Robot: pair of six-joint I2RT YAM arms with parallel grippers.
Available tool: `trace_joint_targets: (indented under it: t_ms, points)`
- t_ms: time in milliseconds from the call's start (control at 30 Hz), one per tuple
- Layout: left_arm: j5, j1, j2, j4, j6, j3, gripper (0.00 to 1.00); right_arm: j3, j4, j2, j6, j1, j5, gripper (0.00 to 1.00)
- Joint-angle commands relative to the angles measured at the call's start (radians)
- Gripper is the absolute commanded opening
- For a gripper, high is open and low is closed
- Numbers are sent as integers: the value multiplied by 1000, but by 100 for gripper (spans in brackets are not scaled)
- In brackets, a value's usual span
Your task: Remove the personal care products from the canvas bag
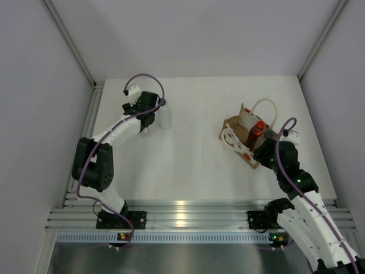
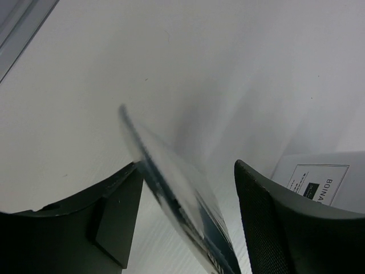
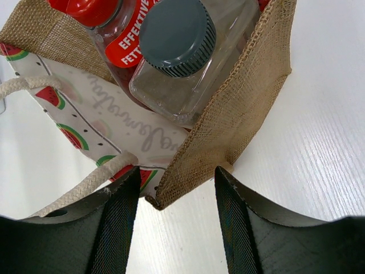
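Note:
The canvas bag (image 1: 244,137) stands at the right of the table, with the red bottle (image 1: 258,130) and the clear bottle with the grey cap (image 3: 177,37) inside it. My right gripper (image 1: 263,149) is open at the bag's near corner (image 3: 228,114), one jaw on each side of the corner edge and gripping nothing. My left gripper (image 1: 147,123) is open at the far left. The white flat tube (image 2: 171,182) stands tilted between its jaws, against the left finger (image 2: 114,217) and apart from the right one. The whitish bottle (image 1: 165,118) stands just right of that gripper, its label in the left wrist view (image 2: 319,182).
One of the bag's cream loop handles (image 1: 265,105) sticks up at its far side, and the other lies beside my right gripper's left jaw. Grey walls close the table on the left, right and far sides. An aluminium rail (image 1: 188,217) runs along the near edge.

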Motion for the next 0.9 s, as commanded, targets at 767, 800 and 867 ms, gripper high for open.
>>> trace_joint_targets:
  t_ms: [767,800,867]
  points:
    - [300,-265,-275,44,255,179,98,26,-10,-1,-5,-14,32,53]
    - [390,-282,-251,44,259,201,98,23,-11,-1,-4,-14,35,53]
    - [489,-333,-221,47,270,262,98,20,-11,-2,7,-12,43,53]
